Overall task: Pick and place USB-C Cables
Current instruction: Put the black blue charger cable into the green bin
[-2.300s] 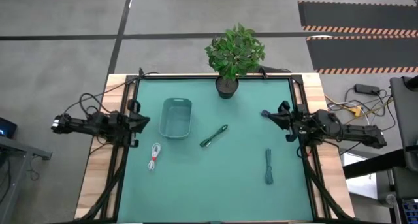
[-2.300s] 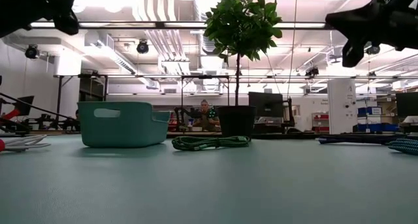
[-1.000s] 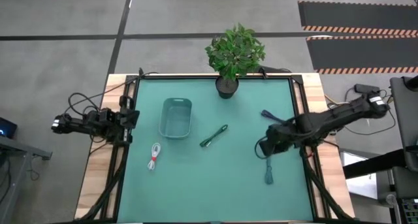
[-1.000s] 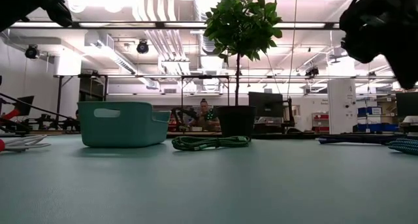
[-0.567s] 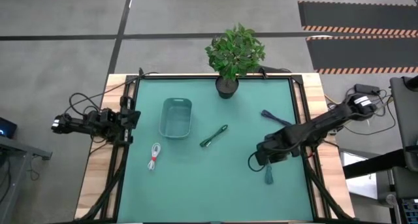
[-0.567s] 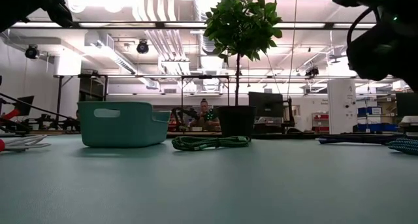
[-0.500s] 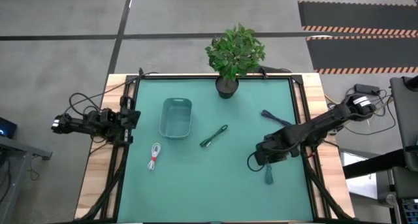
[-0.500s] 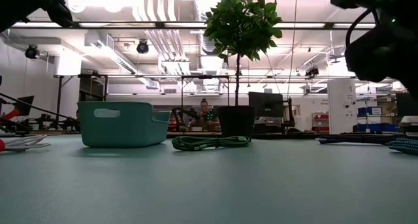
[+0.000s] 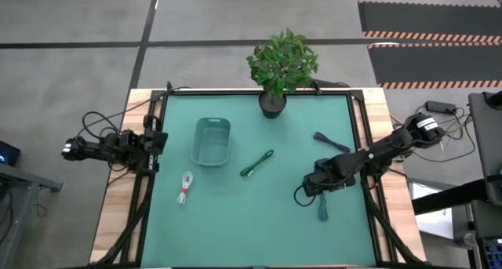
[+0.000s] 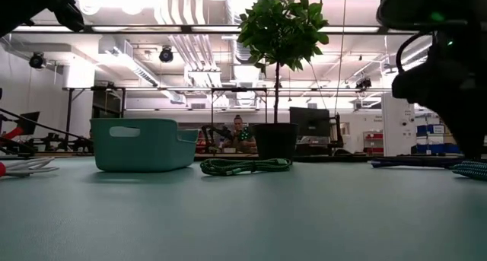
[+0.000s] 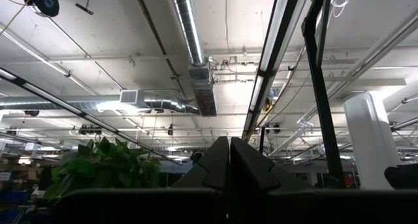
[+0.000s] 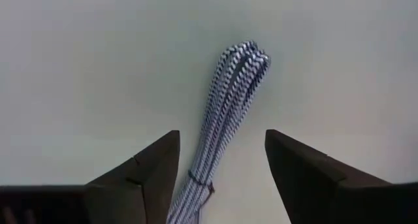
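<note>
Dark green-grey USB-C cable bundle (image 9: pixel 322 202), lying on the desk (image 9: pixel 259 222) near its right edge, long axis running from the desk's near side toward its far side. In the right wrist view the same bundle (image 12: pixel 222 129) lies lengthwise down the gap between the two fingers of the right tool (image 12: pixel 222 178), which stand apart, one on either side of it; whether they touch the desk cannot be told. In the high view the right tool (image 9: pixel 314 183) sits over the bundle's far end, so the cable lies directly under and in line with the tool. The coming move probably calls for a straight descent and closure across the bundle's narrow width.

Other cables: second green-grey bundle (image 9: pixel 256 164) at mid-desk, lying diagonally; white-and-red bundle (image 9: pixel 185 187) left of centre; dark blue-purple bundle (image 9: pixel 331 142) toward the far right. Pale teal bin (image 9: pixel 211 141) stands left of centre, well apart from the right tool. The right arm is clearly the nearer one.

Left tool (image 11: pixel 228 172): fingers pressed together, parked off the desk's left edge, pointing up at the ceiling.

Change from 2.3 s earlier: the right arm, then folded at the desk's right edge, has reached inward over the bundle; the left arm has drawn back and up slightly; cables are unmoved.
</note>
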